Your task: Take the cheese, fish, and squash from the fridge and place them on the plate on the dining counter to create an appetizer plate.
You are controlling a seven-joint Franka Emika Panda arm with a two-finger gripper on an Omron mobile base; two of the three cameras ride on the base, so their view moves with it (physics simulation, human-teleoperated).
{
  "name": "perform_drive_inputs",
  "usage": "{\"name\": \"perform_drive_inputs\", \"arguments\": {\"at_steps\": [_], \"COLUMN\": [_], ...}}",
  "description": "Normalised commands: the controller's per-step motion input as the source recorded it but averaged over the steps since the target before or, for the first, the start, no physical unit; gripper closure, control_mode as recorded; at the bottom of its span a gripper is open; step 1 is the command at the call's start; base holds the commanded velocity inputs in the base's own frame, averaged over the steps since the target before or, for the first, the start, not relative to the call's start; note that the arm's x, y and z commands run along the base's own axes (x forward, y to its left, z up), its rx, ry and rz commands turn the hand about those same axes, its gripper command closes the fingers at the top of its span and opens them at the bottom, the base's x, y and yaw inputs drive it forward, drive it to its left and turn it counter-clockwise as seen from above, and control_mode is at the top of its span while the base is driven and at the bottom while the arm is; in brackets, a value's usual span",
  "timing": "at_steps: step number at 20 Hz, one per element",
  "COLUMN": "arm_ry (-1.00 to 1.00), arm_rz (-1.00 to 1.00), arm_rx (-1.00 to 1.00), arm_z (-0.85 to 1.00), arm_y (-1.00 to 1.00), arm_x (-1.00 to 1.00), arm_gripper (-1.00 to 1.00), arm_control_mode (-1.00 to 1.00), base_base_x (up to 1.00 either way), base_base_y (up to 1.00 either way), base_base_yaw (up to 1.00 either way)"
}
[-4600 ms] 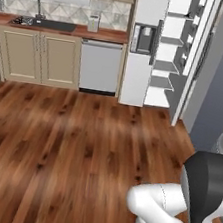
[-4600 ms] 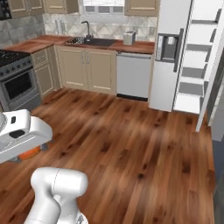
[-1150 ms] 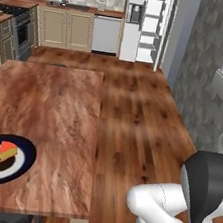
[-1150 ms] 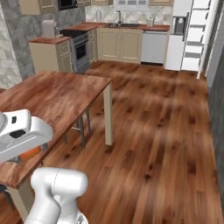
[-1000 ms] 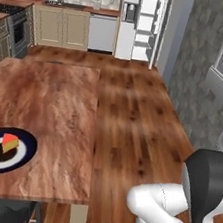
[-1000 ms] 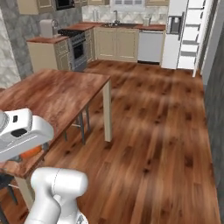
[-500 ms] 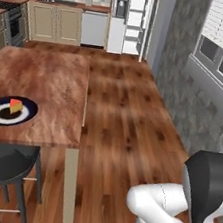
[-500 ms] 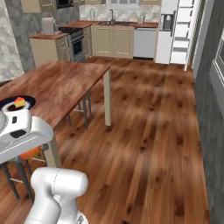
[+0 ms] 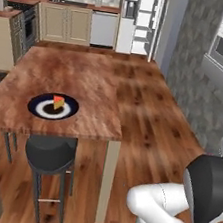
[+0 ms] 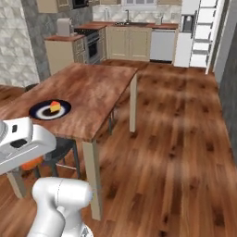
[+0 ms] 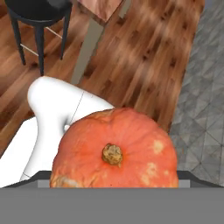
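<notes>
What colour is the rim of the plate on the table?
The plate has a dark navy rim around a white ring with a dark centre, clearest in the left base view.

Cheese (image 9: 58,101) sitting on plate (image 9: 39,108), left of frame, on dining counter (image 9: 85,94); fridge (image 9: 140,19) standing behind, top centre.

The base drove away from the fridge (image 9: 139,19), so in both base views the kitchen units moved farther off and the worktop (image 9: 87,84) came into the foreground. The fridge, close and large before, shrank to the far end of the room. The plate (image 9: 53,107) with the cheese (image 9: 58,102) came into sight at the left edge and slid toward the middle of the left view. A stool (image 9: 50,156) appeared beneath the worktop's near edge.
</notes>
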Motion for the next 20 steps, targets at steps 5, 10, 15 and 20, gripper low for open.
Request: {"name": "perform_drive_inputs", "arguments": {"at_steps": [5, 10, 15, 20], "arm_ry": [0.0, 0.0, 0.0, 0.0], "arm_rz": [0.0, 0.0, 0.0, 0.0], "arm_rx": [0.0, 0.0, 0.0, 0.0], "arm_z": [0.0, 0.0, 0.0, 0.0], "arm_y": [0.0, 0.0, 0.0, 0.0], "arm_x": [0.0, 0.0, 0.0, 0.0], "arm_gripper": [1.0, 1.0, 1.0, 1.0], "arm_control_mode": [1.0, 1.0, 1.0, 1.0], "base_base_x": [0.32, 0.2, 0.5, 0.68], "base_base_y": [1.0, 1.0, 0.72, -0.02], "base_base_yaw": [0.0, 0.0, 0.0, 0.0]}}
